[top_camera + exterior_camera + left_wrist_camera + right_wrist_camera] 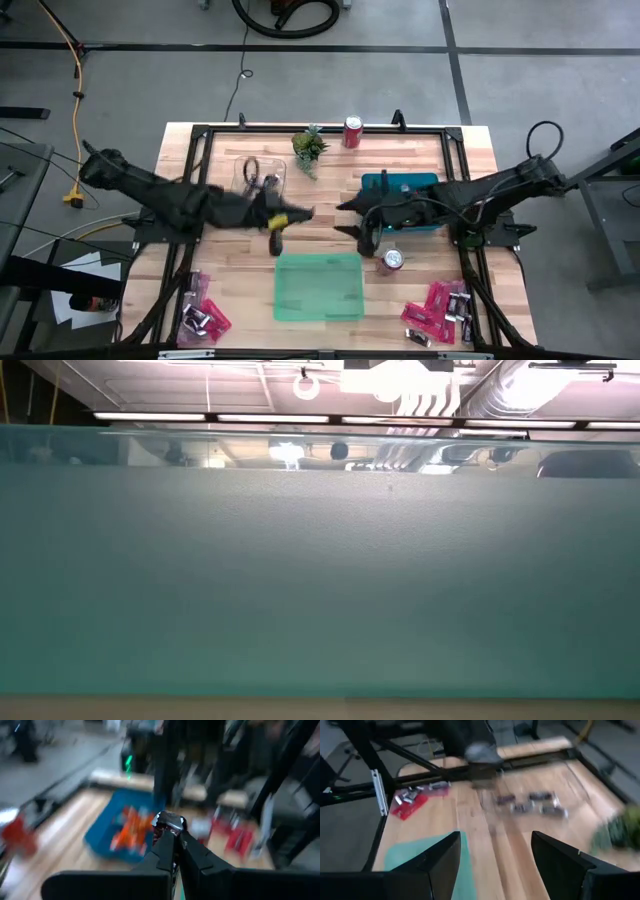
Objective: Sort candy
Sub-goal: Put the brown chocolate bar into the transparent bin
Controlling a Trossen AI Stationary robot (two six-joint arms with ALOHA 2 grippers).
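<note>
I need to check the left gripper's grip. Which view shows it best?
The left wrist view: the left gripper is shut on a dark bar. The high view shows it small; the low view is blocked; the right wrist view blurs it.

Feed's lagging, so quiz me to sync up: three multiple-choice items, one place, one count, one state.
1. The green tray lies: A between the two candy piles; B in the back left corner; C in the back right corner.
2. Count the soda cans: A one; B two; C three.
3. The left gripper is: A wide open; B shut on a small bar; C out of view.
Key: A, piles flank it; B, two red cans show; B, its wrist view shows the bar pinched.
</note>
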